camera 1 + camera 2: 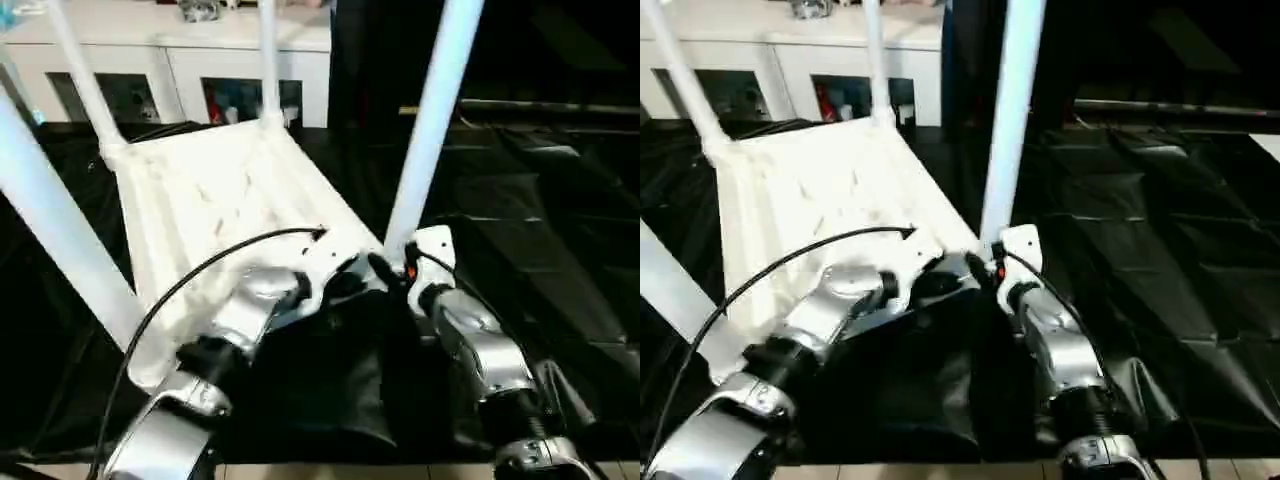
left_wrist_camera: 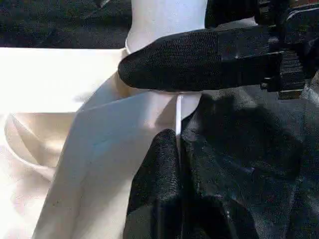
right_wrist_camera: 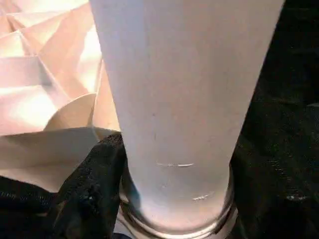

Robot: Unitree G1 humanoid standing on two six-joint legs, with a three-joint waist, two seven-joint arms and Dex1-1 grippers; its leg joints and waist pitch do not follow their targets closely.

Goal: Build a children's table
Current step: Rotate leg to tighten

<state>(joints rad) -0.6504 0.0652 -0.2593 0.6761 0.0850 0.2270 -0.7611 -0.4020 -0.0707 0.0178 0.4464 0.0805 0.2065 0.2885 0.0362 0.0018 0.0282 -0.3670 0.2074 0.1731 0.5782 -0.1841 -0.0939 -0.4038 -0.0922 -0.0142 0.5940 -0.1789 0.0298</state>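
Nearest to us are our two silver forearms, reaching forward over the black sheeting point(image 1: 560, 260) that covers the surface. Our left end effector point(image 1: 335, 285) sits at the near edge of the large white plastic tabletop point(image 1: 215, 205), which lies upside down on the sheeting with its ribbed underside facing up; its two black fingers are closed together, their tips pressed against the thin raised rim at the near right corner. A black cable point(image 1: 190, 275) loops from that arm across the ribs. Just beside it, our right end effector point(image 1: 398, 268) is at the foot of the long white cylindrical leg point(image 1: 430, 130) that stands upright in the near right corner socket; its fingers stand apart on either side of the leg's base, one black finger point(image 2: 194, 59) lying across the leg just above the socket, and we cannot tell whether they are clamped on it or only around it. In the right wrist view the leg point(image 3: 184, 99) rises out of a round collar at the tabletop's corner. A second leg point(image 1: 55, 220) stands at the near left corner, and two more legs point(image 1: 268, 60) rise from the far corners. Beyond the table stands a white cabinet with glass doors point(image 1: 170, 75).
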